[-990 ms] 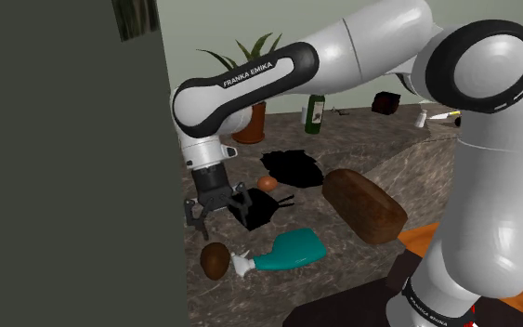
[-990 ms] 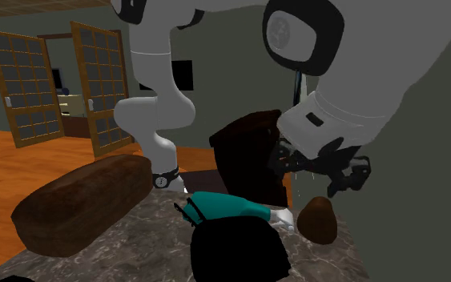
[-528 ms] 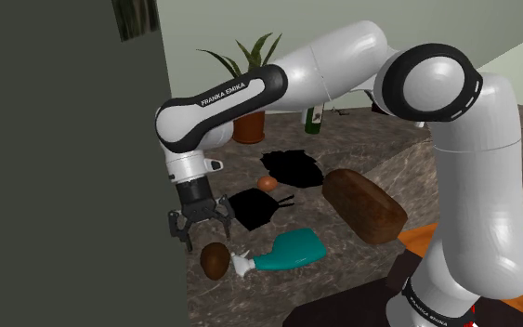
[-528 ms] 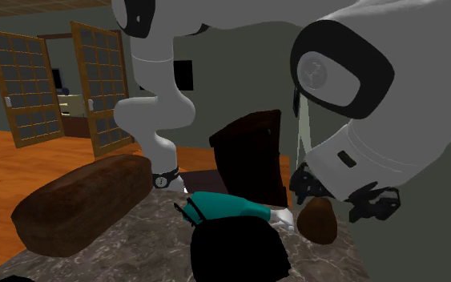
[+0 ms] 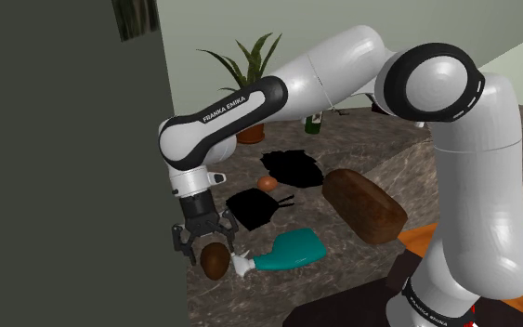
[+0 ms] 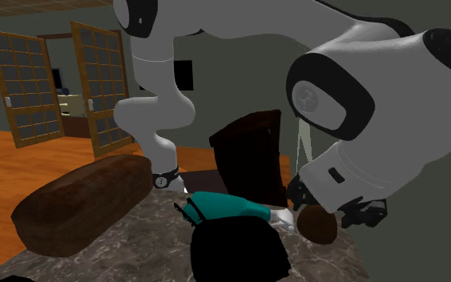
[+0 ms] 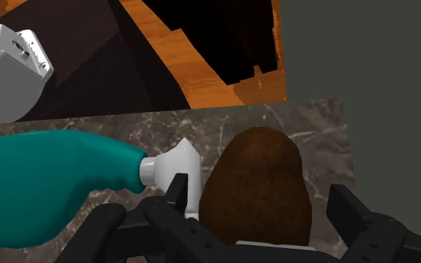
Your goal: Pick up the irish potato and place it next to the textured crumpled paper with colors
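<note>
Hard by the shoulder view's left edge a dark grey wall (image 5: pixel 64 186) hems everything in, and right beside it the all-black two-finger tool (image 5: pixel 208 249) points down at the dark marbled stone tabletop (image 5: pixel 343 149). Its fingers stand apart, one on each side of the dark brown, egg-shaped potato (image 5: pixel 215 261), and the wrist view shows a sliver of gap on both sides, so nothing is gripped yet. That straddle looks like the line-up for a squeeze across the narrow waist.

The potato (image 7: pixel 255 187) lies near the tabletop's front corner, close to the wall. Its skin is dull, faintly mottled and rounded all over, which may make it roll under uneven pressure.

Just beside it is the white nozzle of a teal plastic bottle (image 5: pixel 292 250) lying on its side, close enough to crowd the nearer finger.

Further right sit a jagged black patch (image 5: pixel 254 206) and a second black patch (image 5: pixel 292 167). Either could be the paper, but no colours show. Rightmost lies a long dark brown loaf (image 5: pixel 363 204).
</note>
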Motion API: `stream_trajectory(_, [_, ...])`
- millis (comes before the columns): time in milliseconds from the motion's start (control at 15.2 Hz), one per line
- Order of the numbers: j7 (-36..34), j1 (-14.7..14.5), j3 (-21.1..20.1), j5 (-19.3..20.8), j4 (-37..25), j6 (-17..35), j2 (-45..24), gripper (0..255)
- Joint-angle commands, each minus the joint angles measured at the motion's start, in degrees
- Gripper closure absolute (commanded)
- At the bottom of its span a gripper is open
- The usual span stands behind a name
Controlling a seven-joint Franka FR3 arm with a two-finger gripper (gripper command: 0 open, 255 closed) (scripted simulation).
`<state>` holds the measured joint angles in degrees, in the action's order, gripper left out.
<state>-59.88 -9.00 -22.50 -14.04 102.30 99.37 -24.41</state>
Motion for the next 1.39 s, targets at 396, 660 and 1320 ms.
stream_trajectory(396, [0.01, 0.00, 0.00, -0.01, 0.07, 0.07, 0.00, 255])
stream_trajectory(660, [0.01, 0.00, 0.00, -0.01, 0.08, 0.06, 0.02, 255])
stream_trajectory(1320, [-0.91, 0.43, -0.37, -0.68, -1.96, -4.24, 2.51, 255])
